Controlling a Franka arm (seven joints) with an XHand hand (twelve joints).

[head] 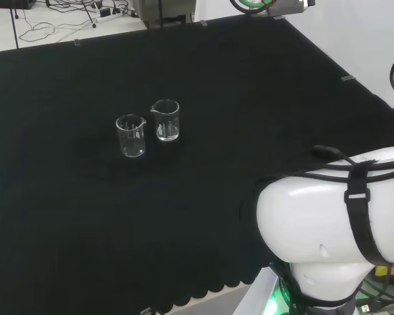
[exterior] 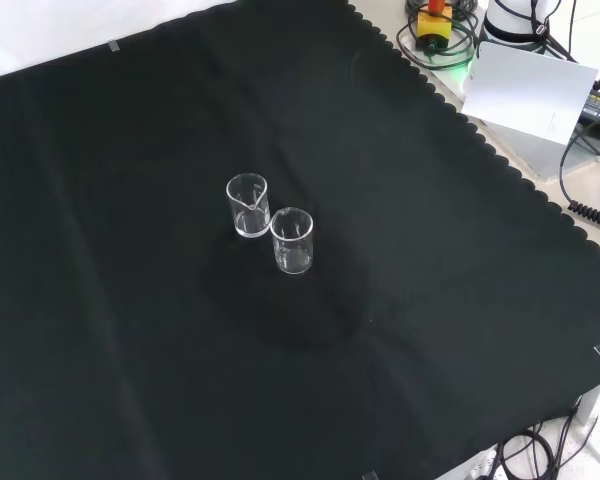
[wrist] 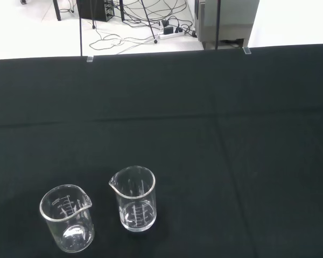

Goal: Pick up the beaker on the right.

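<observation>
- The robot's hand cannot be made out, so I cannot tell if its fingers are open or curled.
- In the head view a big white arm link [head: 328, 230] sits at the lower right, cut off by the picture's edge. A black strap [head: 358, 197] and a cable run over it.
- Two small clear glass beakers stand upright on the black cloth [head: 249, 98]. The glass is see-through, so mostly the rims, bottoms and printed marks show.
- The right beaker [head: 165, 120] [exterior: 247, 205] [wrist: 133, 199] is the one on the right in the head view. It stands a bit farther back than the left beaker [head: 131, 136] [exterior: 292, 240] [wrist: 68, 218], near the middle of the cloth.
- In the front view the two beakers look like they touch at the rims, with the right beaker up and to the left of the other one. In the head view and wrist view they stand just beside each other with a small gap, so I cannot tell if they really touch.
- The right beaker has a little pouring lip on its rim and white measuring lines on its side. It looks to hold a little clear liquid.
- The left beaker has a lip and lines too, and it looks empty.
- Nothing is touching either beaker.
</observation>
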